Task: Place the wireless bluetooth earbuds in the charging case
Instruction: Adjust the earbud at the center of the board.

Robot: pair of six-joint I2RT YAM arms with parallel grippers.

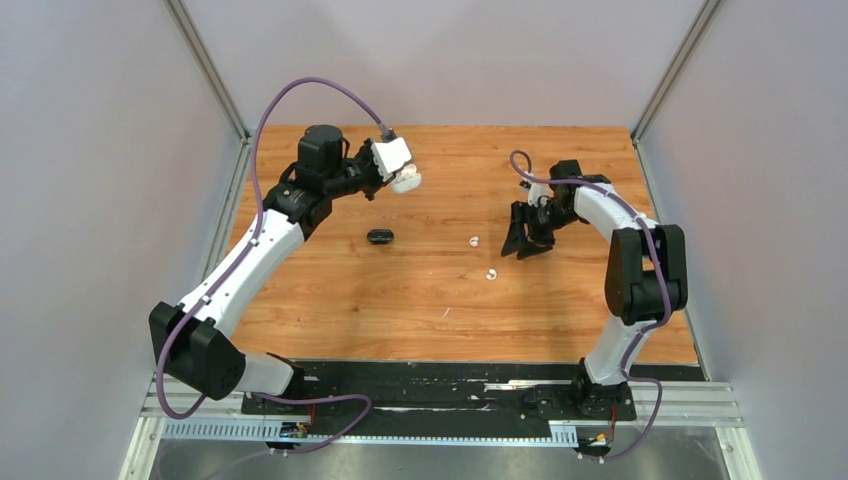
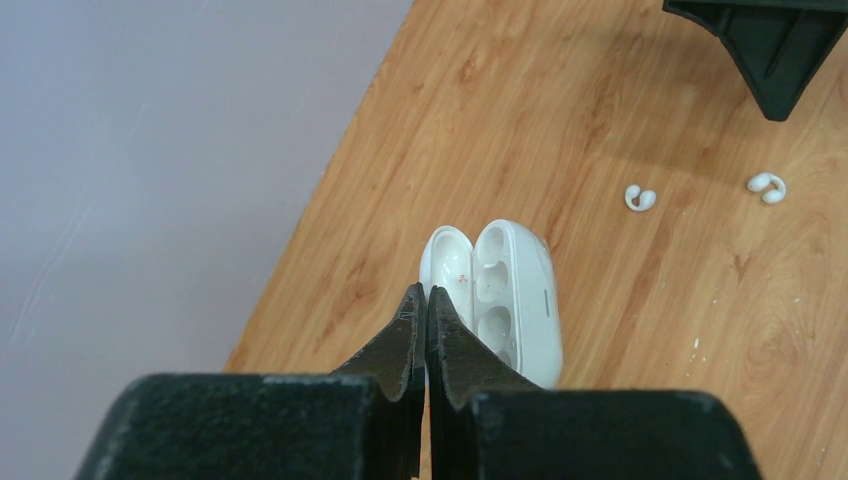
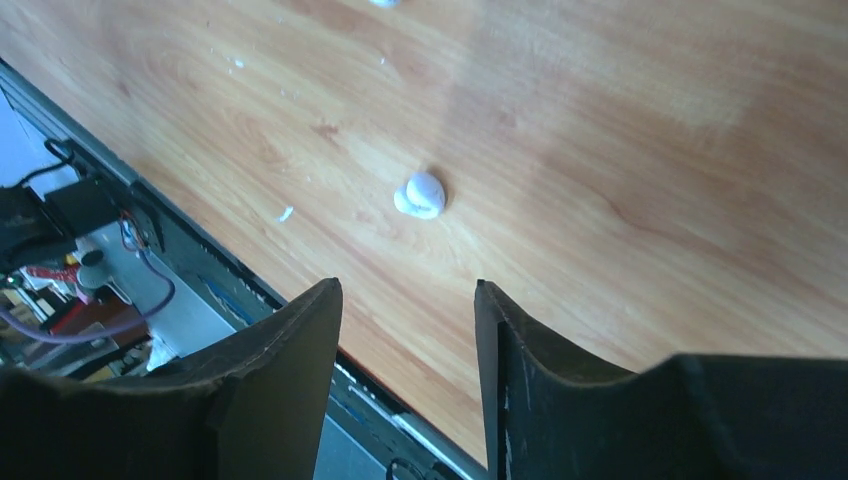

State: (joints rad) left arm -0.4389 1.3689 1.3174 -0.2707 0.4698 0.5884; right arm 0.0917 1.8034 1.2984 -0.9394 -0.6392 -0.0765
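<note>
The white charging case (image 2: 515, 290) is open, its empty wells facing up; it also shows in the top view (image 1: 406, 181). My left gripper (image 2: 427, 297) is shut, and its tips appear to pinch the rim of the case's lid. Two white earbuds (image 1: 474, 241) (image 1: 491, 273) lie on the wooden table (image 1: 560, 310), and also show in the left wrist view (image 2: 640, 198) (image 2: 768, 187). My right gripper (image 1: 527, 243) is open and empty, hovering just right of them; one white earbud (image 3: 421, 194) lies ahead of its fingers. No black earbuds are in view.
A closed black case (image 1: 380, 236) lies left of the table's centre. Grey walls enclose the table on three sides. The black rail and cables at the near edge (image 3: 90, 250) show beyond the right gripper.
</note>
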